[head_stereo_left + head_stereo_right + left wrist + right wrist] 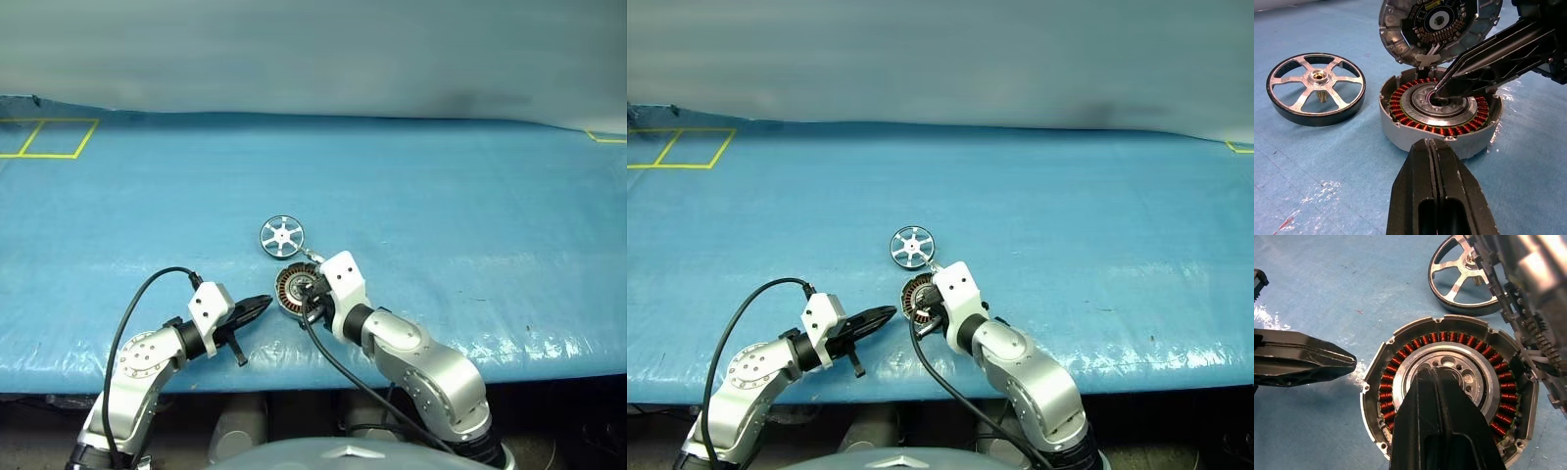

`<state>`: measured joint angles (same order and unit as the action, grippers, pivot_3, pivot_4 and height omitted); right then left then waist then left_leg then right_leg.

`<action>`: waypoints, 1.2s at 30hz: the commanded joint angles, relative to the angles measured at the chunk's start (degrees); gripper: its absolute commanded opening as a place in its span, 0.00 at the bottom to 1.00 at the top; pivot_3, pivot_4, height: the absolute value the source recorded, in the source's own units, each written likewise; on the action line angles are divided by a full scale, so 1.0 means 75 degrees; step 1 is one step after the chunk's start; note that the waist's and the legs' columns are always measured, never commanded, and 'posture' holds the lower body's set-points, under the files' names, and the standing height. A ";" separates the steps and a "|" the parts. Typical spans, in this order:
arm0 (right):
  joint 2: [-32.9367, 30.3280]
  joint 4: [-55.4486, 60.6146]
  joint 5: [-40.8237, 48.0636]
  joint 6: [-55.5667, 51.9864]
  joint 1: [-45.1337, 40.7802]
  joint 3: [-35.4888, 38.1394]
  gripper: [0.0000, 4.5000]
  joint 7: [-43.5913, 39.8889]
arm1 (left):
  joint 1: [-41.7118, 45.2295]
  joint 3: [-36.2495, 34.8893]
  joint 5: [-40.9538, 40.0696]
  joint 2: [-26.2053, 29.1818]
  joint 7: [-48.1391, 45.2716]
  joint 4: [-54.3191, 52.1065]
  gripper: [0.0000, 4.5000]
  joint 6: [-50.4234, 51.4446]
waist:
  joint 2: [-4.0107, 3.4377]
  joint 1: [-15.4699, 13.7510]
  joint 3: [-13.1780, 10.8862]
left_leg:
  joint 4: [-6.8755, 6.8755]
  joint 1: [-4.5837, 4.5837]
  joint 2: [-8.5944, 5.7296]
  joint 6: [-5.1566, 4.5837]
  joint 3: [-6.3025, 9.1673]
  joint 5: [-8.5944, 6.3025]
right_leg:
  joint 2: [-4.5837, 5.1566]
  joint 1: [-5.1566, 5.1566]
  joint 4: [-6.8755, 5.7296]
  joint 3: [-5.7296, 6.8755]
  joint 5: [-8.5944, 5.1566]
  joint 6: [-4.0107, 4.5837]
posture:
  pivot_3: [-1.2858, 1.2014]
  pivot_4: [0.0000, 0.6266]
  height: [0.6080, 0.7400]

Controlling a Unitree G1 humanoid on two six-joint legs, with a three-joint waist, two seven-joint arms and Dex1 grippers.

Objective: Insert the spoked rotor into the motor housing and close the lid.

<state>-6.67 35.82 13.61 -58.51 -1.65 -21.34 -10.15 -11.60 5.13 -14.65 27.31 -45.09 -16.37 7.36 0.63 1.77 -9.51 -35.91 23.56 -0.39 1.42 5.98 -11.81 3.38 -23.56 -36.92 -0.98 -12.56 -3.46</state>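
Beside the motor housing (1440,117), the spoked rotor (1316,89) lies apart.

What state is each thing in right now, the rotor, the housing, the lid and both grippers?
spoked rotor: lying flat on the table beside the housing, not inserted.
motor housing: open, copper windings exposed, no rotor inside.
lid: swung up, standing open.
left gripper: shut, empty, beside the housing.
right gripper: shut, tip at the housing's hub.
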 commanded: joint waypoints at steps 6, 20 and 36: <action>0.0157 -0.0119 -0.0053 0.0319 0.0027 0.0146 0.00 0.0232 | -0.0015 0.0017 -0.0064 0.0031 -0.0022 -0.0059 0.00 -0.0016 | 0.0000 0.0004 0.0000 | 0.0000 0.0000 0.0000 0.0000 0.0000 0.0000 | 0.0000 0.0000 0.0000 0.0000 0.0000 0.0000 | 0.52 0.24 1.00; 0.0173 -0.0041 0.0012 0.0241 0.0059 0.0209 0.00 0.0263 | -0.0050 0.0022 -0.0068 0.0027 -0.0024 -0.0054 0.00 -0.0012 | 0.0000 0.0003 0.0000 | -0.0001 0.0000 0.0000 0.0000 0.0001 0.0000 | 0.0000 0.0001 0.0000 0.0000 0.0000 0.0000 | 0.52 0.24 1.00; 0.0258 -0.0487 0.0043 0.0554 -0.0233 -0.0030 0.00 0.0088 | -0.0084 0.0013 -0.0056 0.0025 0.0003 -0.0074 0.00 -0.0012 | -0.0001 0.0035 0.0000 | 0.0000 0.0000 0.0000 0.0000 0.0000 0.0000 | 0.0000 0.0001 -0.0001 0.0000 0.0000 0.0000 | 0.52 0.24 1.00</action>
<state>-5.11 31.70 14.29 -55.61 -3.18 -21.12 -9.79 -12.10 5.13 -14.65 27.31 -45.06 -16.36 7.39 0.62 2.04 -9.51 -35.91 23.57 -0.39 1.42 5.98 -11.81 3.38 -23.56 -36.92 -0.98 -12.56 -3.46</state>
